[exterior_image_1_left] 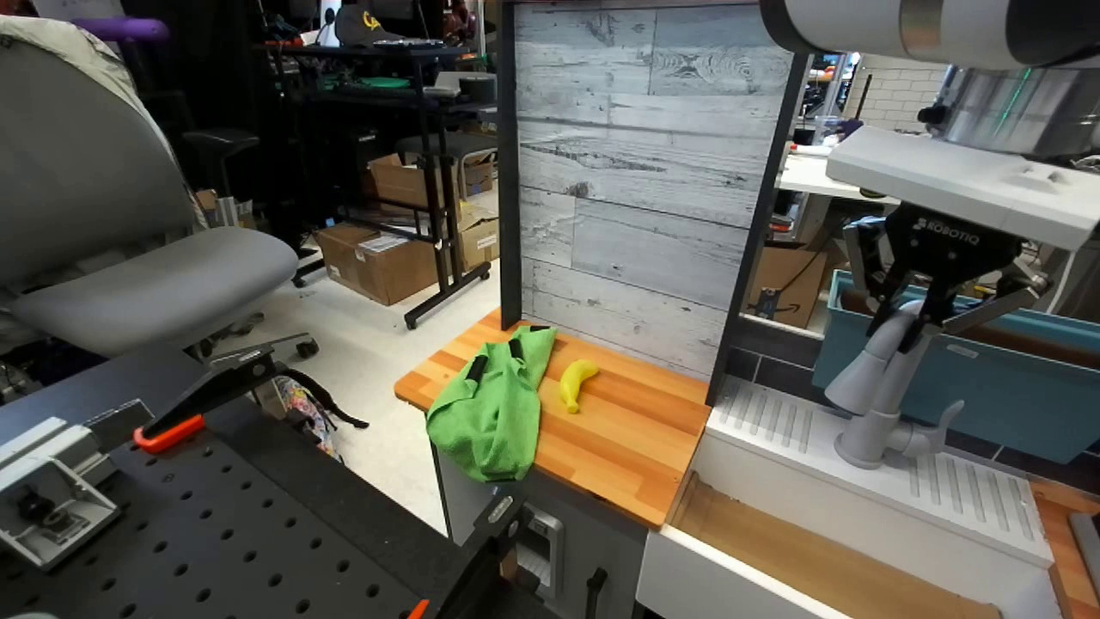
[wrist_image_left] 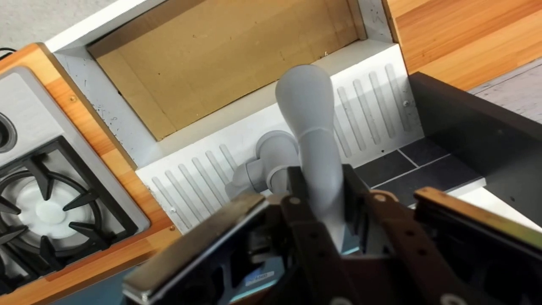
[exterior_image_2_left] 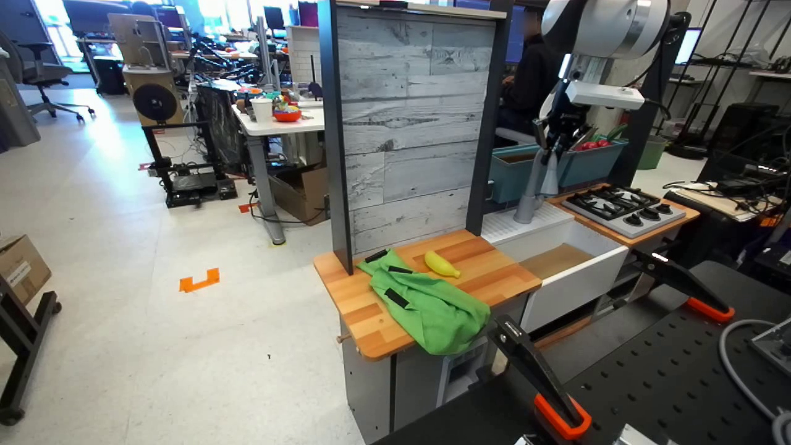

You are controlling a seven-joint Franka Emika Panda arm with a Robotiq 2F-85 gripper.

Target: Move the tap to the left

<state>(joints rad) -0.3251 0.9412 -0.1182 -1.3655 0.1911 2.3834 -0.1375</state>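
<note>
The light grey tap (exterior_image_1_left: 858, 378) stands on the white ridged ledge of the sink (exterior_image_1_left: 773, 430). It also shows in an exterior view (exterior_image_2_left: 530, 194) and in the wrist view (wrist_image_left: 307, 97). Its spout arches over, and a small lever sticks out at its base. My gripper (exterior_image_1_left: 898, 331) is at the top of the arch, also seen in an exterior view (exterior_image_2_left: 550, 145). In the wrist view, the gripper's fingers (wrist_image_left: 322, 178) lie on both sides of the spout and appear to touch it. The spout's end points toward the sink basin.
A teal bin (exterior_image_1_left: 988, 387) hangs right behind the tap. A dark upright post and grey wood panel (exterior_image_1_left: 636, 189) stand beside the sink. A yellow banana (exterior_image_1_left: 574, 385) and green cloth (exterior_image_1_left: 494, 413) lie on the wooden counter. A stove (exterior_image_2_left: 624, 207) is on the sink's other side.
</note>
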